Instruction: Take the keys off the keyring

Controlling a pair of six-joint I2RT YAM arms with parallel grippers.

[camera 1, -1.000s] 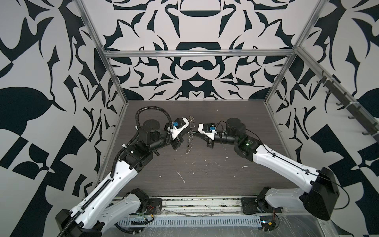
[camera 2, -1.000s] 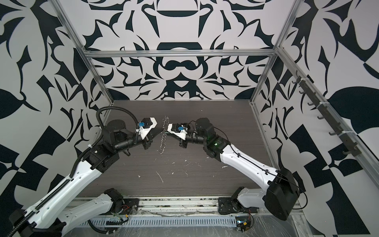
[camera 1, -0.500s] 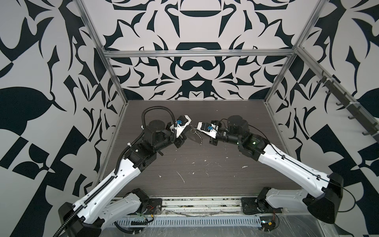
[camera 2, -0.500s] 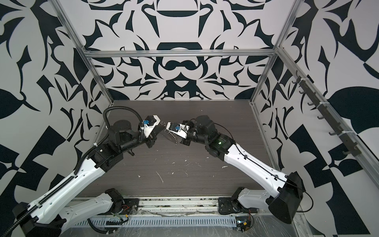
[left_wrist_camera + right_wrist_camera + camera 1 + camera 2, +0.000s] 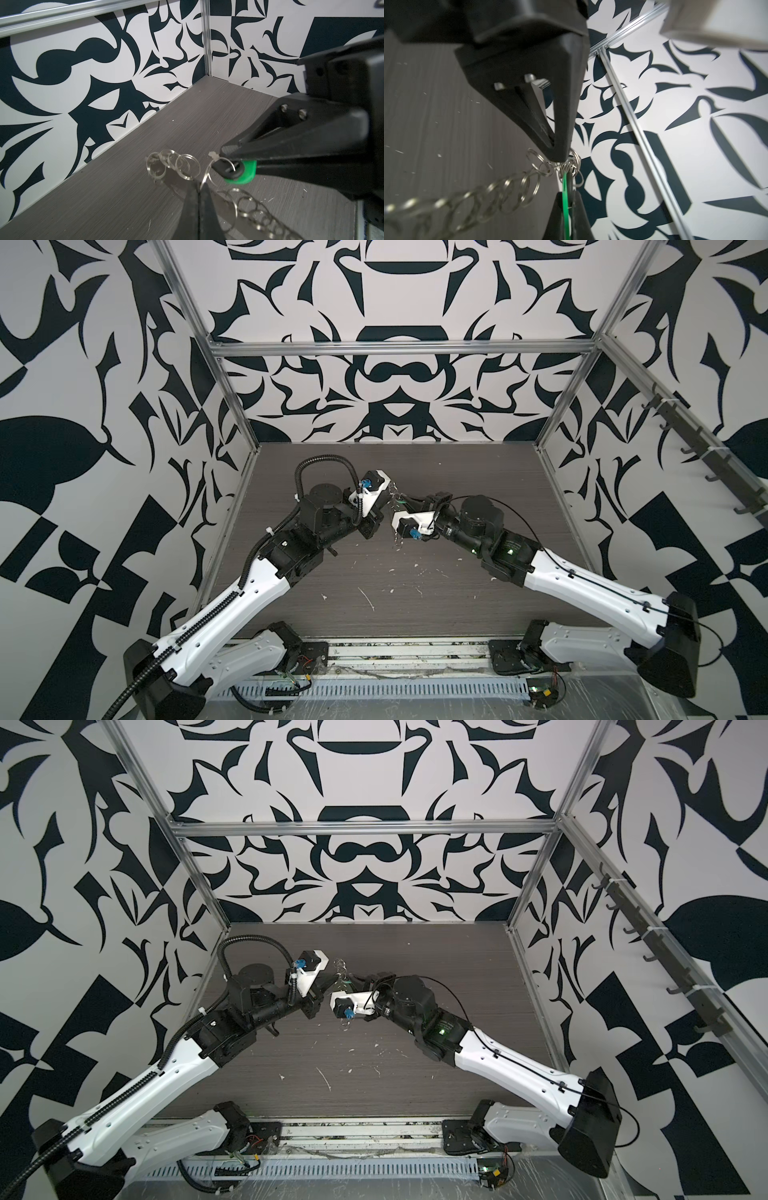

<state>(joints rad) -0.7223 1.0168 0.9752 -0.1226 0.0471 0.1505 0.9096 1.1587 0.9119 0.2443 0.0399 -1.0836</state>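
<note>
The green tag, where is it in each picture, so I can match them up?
Both top views: green tag a speck at centre, where the arms meet.
Left wrist: tag pinched in the right gripper.
Right wrist: tag edge-on, a thin green strip.
Shared landmark: the chain of silver rings beside it.

Keys [image 5: 565,199] between right fingers [image 5: 581,221]
</note>
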